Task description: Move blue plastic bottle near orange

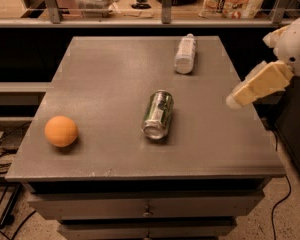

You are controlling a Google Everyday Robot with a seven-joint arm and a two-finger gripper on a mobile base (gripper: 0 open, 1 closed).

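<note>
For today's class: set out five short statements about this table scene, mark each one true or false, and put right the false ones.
1. The blue plastic bottle lies on its side towards the far edge of the table. True.
2. The orange touches the green-and-silver can. False: they lie apart, with the orange near the front left.
3. The gripper is at the table's right edge, apart from the bottle. True.
4. The can stands upright. False: it lies on its side.
5. The bottle rests beside the orange. False: they are at opposite corners.
</note>
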